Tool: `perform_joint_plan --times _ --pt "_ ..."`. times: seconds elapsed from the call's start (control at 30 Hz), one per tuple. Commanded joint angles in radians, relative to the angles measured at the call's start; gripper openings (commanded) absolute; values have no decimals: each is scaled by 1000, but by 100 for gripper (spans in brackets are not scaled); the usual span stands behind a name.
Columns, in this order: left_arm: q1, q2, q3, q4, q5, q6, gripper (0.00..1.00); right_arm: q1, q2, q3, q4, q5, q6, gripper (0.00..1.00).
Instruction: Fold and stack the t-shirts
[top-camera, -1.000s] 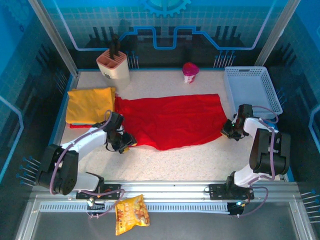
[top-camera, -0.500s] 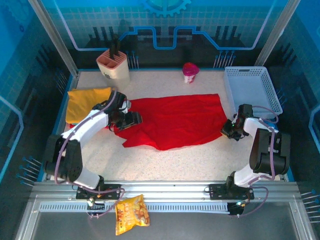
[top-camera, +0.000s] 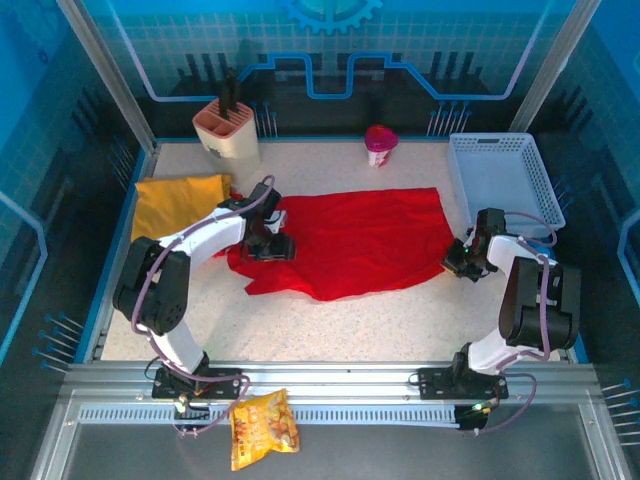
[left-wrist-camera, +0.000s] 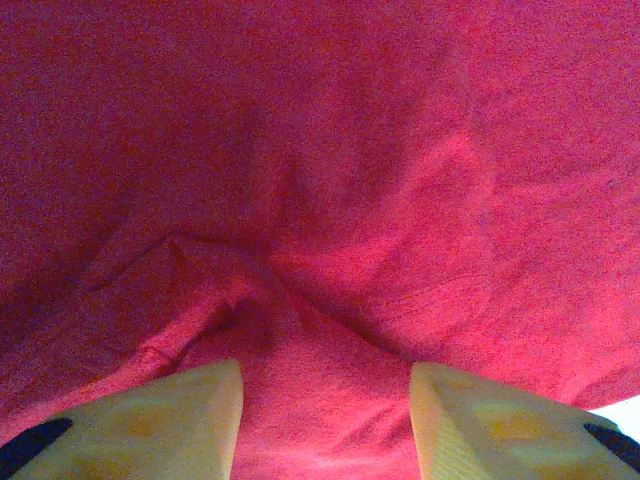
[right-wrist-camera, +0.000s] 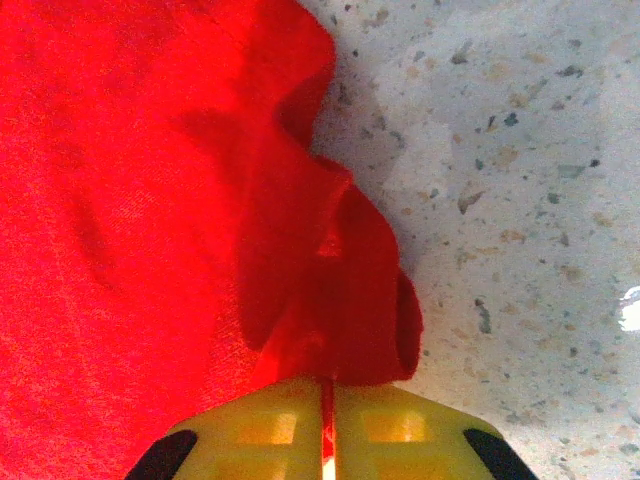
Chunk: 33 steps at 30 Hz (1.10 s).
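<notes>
Vs a sec ago, left gripper went from the red t-shirt near-left corner onto its left part. Arm's bent across it, jaws apart, cloth underneath. Right gripper hasn't budged, clamped on its right edge. Yellow t-shirt sits just left of it.

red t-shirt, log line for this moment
left jaws: open over red t-shirt | right jaws: shut on its right edge | yellow t-shirt: folded, left of red

Speckled off-white worktop, blue rim. Blue grid-pattern back wall at 12 o'clock, gear motif. Aluminium rails at 6 o'clock. Even light.
</notes>
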Motion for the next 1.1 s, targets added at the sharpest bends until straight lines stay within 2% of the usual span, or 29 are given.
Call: perform_joint_plan --times 0.0,0.07,0.2,0.33,0.57,0.73,0.77,0.8,0.87,0.9,0.97,1.07 --pt "-8 10 -34 -54 -30 -22 48 -18 5 4 -3 -9 -15 12" --pt "-8 2 -60 -41 -20 -34 48 -19 5 4 -2 -9 -14 12" --pt "-14 -24 -87 -10 34 -74 35 -19 9 6 -2 -15 -15 12" --pt "-23 -53 -89 -5 85 -120 28 -19 3 4 -2 -12 -14 12" --pt "-45 -97 -87 -11 98 -159 5 -19 8 4 3 -18 -12 12" --pt "-94 -124 -76 -24 92 -172 0 -19 8 6 2 -21 -11 12" --pt "-108 -131 -81 -24 78 -177 1 -21 8 7 3 -20 -12 12" --pt "-110 -131 -90 -26 61 -192 7 -20 8 6 4 -22 -12 12" --pt "-108 -126 -99 -23 21 -209 37 -20 12 6 7 -26 -9 12" --pt "-107 -121 -97 -21 -1 -206 45 -21 15 7 7 -28 -10 12" --pt "-104 -111 -61 -34 -53 -197 53 -21 17 7 10 -32 -10 12" --pt "-87 -65 27 -78 -106 -159 53 -21 16 4 10 -34 -10 12"
